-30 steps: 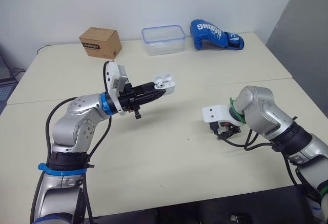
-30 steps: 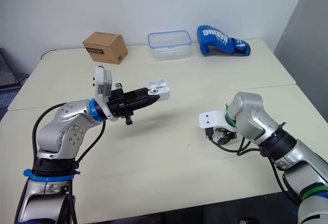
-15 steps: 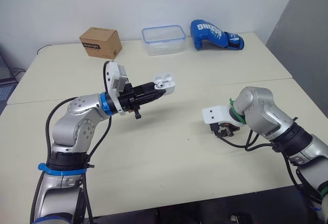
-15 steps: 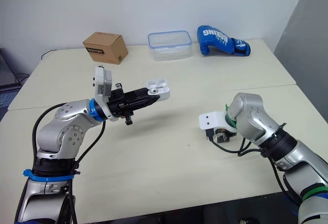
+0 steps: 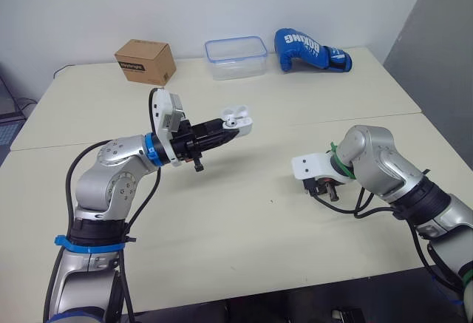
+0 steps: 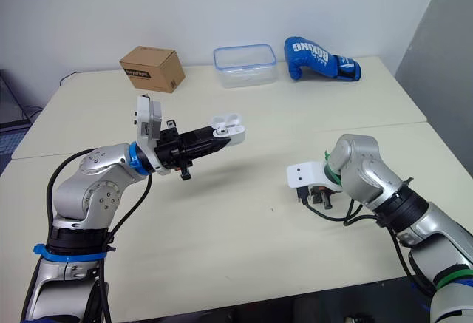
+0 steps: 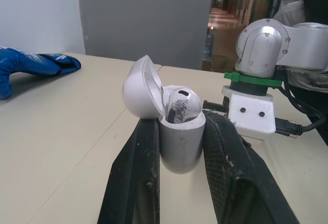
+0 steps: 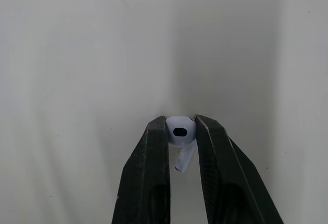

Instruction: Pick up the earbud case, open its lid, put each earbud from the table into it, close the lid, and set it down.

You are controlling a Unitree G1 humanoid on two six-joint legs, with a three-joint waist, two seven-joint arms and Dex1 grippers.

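One earbud is pinched by its head in the right gripper down at the table; its stem points back toward the wrist, and from the head views the white wrist mount hides the fingertips. Left gripper clamps the earbud case mid-air left of centre, lid open, long axis along the fingers, mouth facing up, with another earbud seated half-hidden inside.

Cream table against white wall, grey partition at right.

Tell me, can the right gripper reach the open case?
Probably yes: the left gripper holds the case up, lid open, nothing standing between it and the right gripper with its earbud.
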